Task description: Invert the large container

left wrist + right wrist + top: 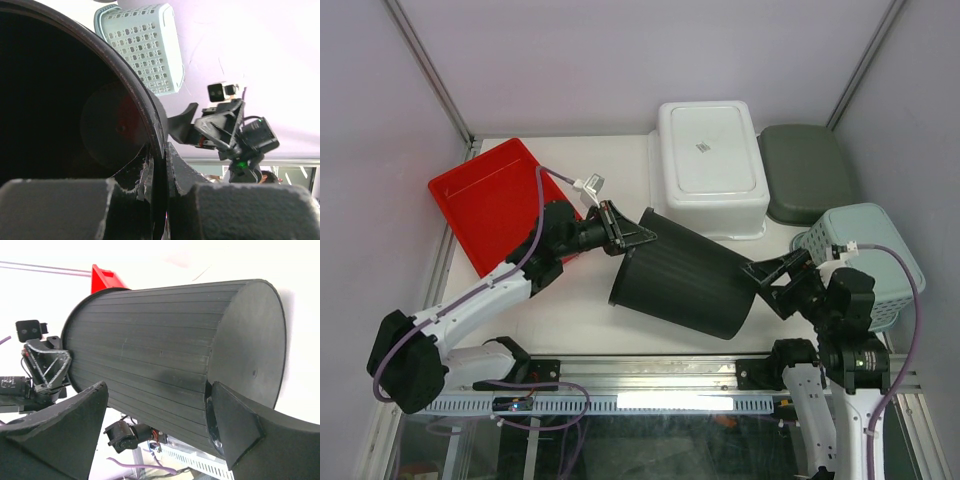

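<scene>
Container (685, 278) sideways, rim in left gripper (628, 231)

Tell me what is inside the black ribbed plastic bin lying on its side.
The left wrist view looks into the black ribbed plastic bin: only its bare round bottom shows, nothing on it. Its shadowed left wall is too dark to check.

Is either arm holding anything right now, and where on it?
The left tool pinches the black bin by its rim; the right tool is open at its base.
</scene>
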`<state>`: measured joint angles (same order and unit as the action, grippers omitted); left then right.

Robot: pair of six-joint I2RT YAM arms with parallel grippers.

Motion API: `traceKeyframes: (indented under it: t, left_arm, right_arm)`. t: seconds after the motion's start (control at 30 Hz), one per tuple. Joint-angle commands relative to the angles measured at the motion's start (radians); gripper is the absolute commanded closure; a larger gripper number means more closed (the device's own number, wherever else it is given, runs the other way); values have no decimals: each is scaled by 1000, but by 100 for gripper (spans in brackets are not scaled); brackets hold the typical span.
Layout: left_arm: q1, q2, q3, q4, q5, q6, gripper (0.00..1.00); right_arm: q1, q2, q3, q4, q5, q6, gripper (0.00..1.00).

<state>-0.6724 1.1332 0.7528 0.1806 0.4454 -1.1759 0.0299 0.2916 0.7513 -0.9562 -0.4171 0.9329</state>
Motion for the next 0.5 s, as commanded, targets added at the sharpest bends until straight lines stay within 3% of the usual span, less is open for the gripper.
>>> traceKeyframes:
  t: [0.0,0.47]
  left_arm:
    - [-28,67,-3,91,68,10,100]
    - [-82,288,59,150,110,105,100]
  right_arm:
    - [9,-9,129,96,-112,54,14]
    - [9,57,287,64,-54,-38,15]
